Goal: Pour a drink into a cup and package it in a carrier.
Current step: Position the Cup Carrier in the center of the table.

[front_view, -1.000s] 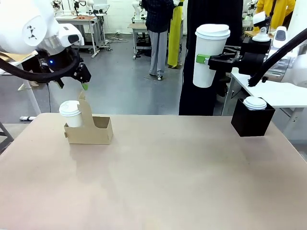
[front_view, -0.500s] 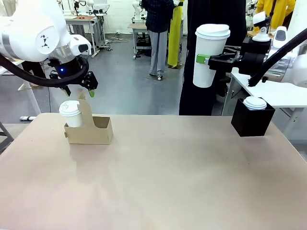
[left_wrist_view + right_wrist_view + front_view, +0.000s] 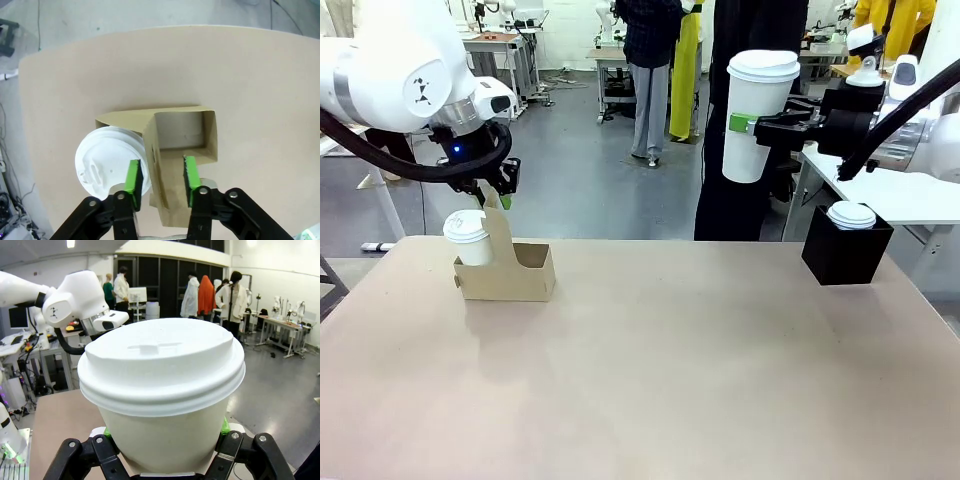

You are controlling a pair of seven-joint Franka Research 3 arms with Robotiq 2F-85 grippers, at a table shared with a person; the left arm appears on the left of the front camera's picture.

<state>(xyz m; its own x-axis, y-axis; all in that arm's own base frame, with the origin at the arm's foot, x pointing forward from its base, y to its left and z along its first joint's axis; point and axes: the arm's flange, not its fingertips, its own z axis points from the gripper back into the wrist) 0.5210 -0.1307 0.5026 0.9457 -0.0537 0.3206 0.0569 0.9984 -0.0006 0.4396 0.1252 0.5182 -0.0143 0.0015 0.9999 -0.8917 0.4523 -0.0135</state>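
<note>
Tan and matte, the broad tabletop (image 3: 650, 380) spans the front view. The white left arm (image 3: 390, 70) reaches down over its far left part, and the white right arm (image 3: 920, 120) comes in high at the right.

The brown cardboard cup carrier with its upright central handle panel (image 3: 520, 278) sits on the table near the far left corner. The tall white paper cup with a white plastic lid (image 3: 758, 110) is held upright in the air, well above the table at the right and well apart from the carrier. A square black box (image 3: 845, 255) rests below it, near the far right edge.

A shorter white lidded cup (image 3: 468, 240) stands in the carrier's slot to the left of the handle panel. Another white lidded cup (image 3: 851, 214) sits in the black box, with its lid showing above the rim.

The left gripper (image 3: 161, 172) is over the carrier, its green pads closing in on either side of the handle panel's top edge. The right gripper (image 3: 745, 124) clamps the tall cup's wall from both sides, below the lid.
</note>
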